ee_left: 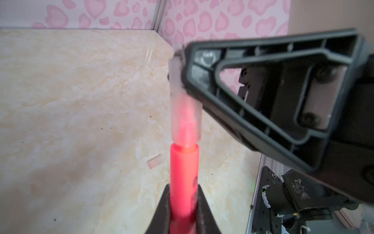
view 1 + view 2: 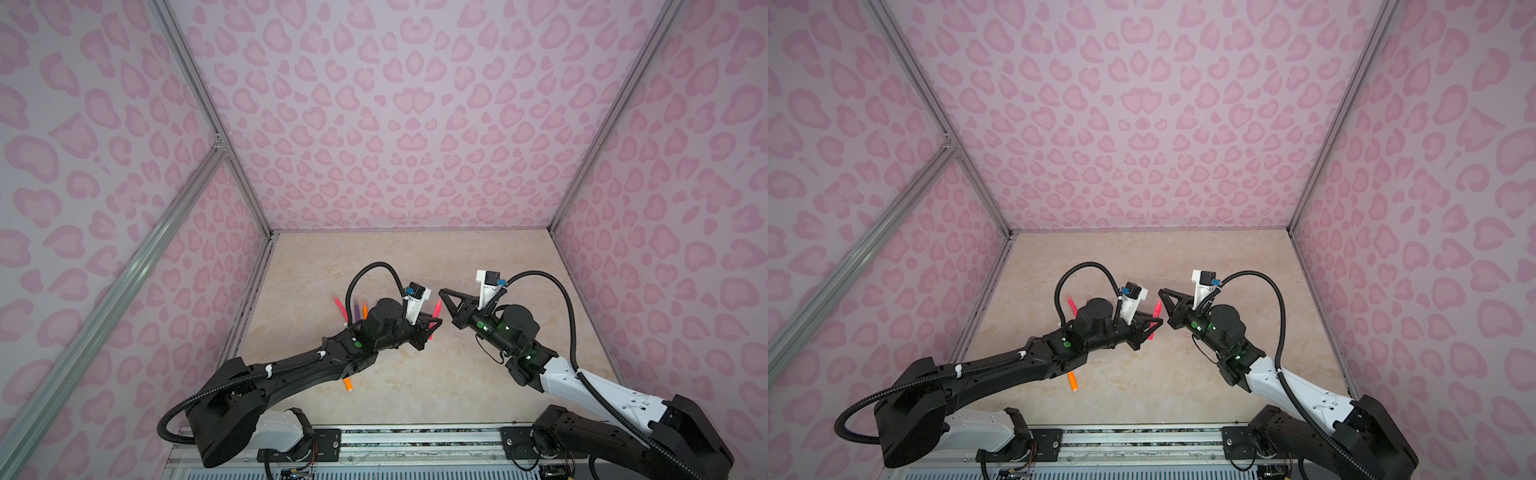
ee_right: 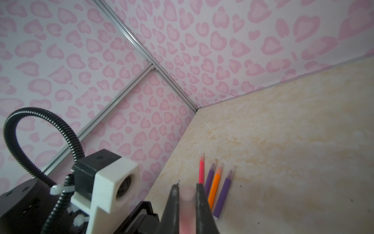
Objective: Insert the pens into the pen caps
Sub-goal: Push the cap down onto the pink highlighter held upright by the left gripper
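Note:
My left gripper is shut on a pink pen, whose tip end sits inside a clear pen cap. That cap is pinched between the fingers of my shut right gripper. In both top views the two grippers meet above the middle of the table, left gripper below right gripper, with the pink pen between them. The same pink pen shows at the left gripper and right gripper.
Several pens lie side by side at the back left: pink, purple, orange, purple. An orange pen lies under my left arm. A loose clear cap rests on the marble table. Pink patterned walls close in three sides.

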